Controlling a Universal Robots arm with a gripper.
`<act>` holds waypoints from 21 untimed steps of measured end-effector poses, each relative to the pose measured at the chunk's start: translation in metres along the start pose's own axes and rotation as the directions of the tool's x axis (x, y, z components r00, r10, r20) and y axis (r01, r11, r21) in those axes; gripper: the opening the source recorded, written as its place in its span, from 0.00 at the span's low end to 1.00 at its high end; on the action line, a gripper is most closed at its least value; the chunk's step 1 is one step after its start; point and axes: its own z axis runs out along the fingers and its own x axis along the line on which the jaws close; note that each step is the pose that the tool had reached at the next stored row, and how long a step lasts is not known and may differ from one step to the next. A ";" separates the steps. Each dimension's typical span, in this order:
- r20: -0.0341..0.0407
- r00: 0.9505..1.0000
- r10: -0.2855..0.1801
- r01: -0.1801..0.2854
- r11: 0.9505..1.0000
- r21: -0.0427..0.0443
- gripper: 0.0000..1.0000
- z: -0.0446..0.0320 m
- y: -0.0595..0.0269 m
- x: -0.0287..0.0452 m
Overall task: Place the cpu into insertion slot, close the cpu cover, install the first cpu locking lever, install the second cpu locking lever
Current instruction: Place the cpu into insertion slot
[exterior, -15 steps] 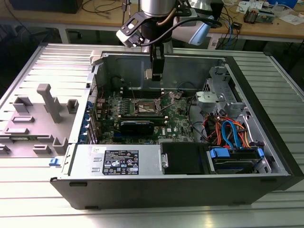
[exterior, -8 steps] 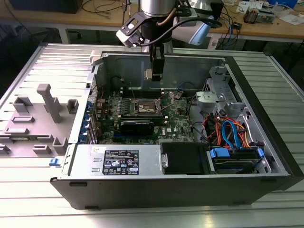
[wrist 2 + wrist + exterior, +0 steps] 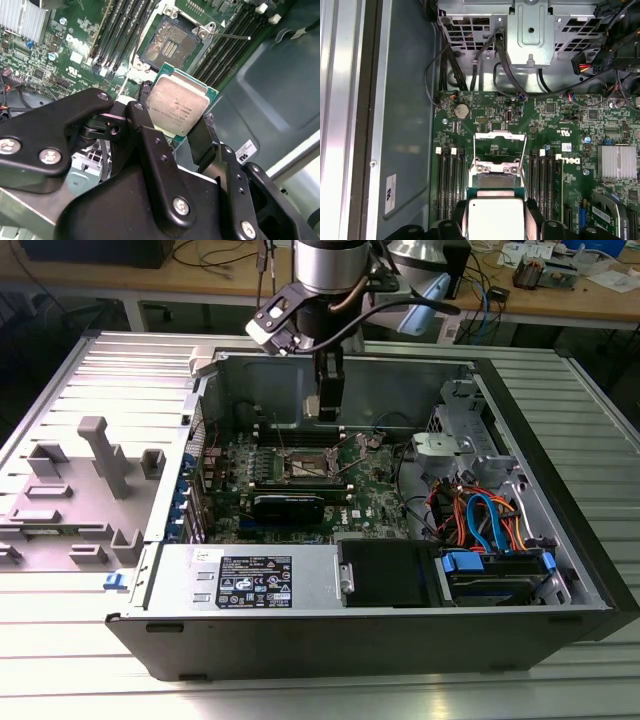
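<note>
Gripper clamped on the cpu by two opposite edges, held clear above the motherboard. Insertion slot open and bare, lying just beyond the chip, between the memory slots. The cpu cover is raised on the slot's far side.

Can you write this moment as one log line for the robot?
hand: shut on cpu | insertion slot: open, empty | cpu: held apart from it, not seated
</note>
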 end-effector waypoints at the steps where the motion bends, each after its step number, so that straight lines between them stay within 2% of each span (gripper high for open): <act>1: 0.000 1.000 0.000 0.000 1.000 0.000 0.54 0.0017 -0.0013 0.0000; 3: 0.000 1.000 0.000 0.000 1.000 0.000 0.54 0.0068 -0.0063 0.0001; 4: 0.001 1.000 0.014 -0.014 1.000 0.000 0.54 0.0126 -0.0081 0.0011; 6: 0.003 0.999 0.038 -0.038 0.999 -0.001 0.54 0.0175 -0.0085 0.0014; 11: 0.003 0.999 0.039 -0.039 0.999 -0.001 0.54 0.0274 -0.0110 0.0012; 15: 0.003 0.999 0.039 -0.039 0.999 -0.001 0.54 0.0401 -0.0125 0.0010; 21: 0.003 0.999 0.038 -0.038 0.999 -0.001 0.54 0.0515 -0.0131 0.0008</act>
